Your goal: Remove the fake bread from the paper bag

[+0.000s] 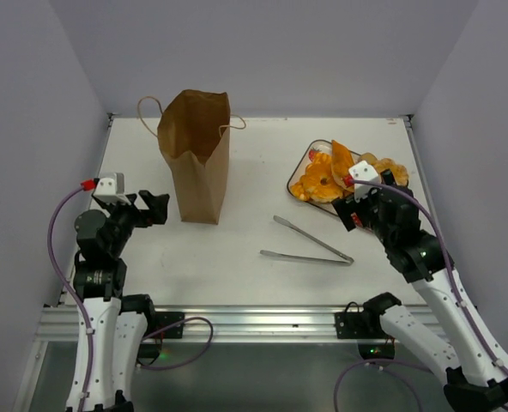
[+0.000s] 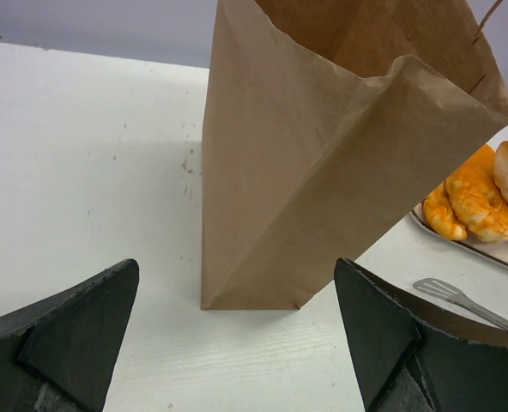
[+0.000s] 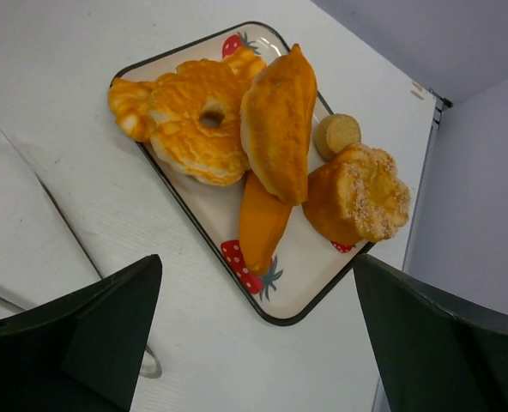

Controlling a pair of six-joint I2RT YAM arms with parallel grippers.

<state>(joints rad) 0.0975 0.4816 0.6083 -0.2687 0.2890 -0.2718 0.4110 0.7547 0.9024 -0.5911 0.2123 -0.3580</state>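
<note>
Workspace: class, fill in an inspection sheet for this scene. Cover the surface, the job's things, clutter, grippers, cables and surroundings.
Surface: white table, a few faint marks near the bag.
Job's things: bag upright, mouth open, contents not visible. Bread piled on the tray, several pieces.
Clutter: tongs lying flat between bag and tray.
Grippers: left gripper open, empty, facing the bag, fingers clear of it. Right gripper open, empty, over the tray.
Cables: purple cables loop along both arms, none lying across the bag, tray or tongs.
Surroundings: plain pale walls on three sides, nothing else seen.
</note>
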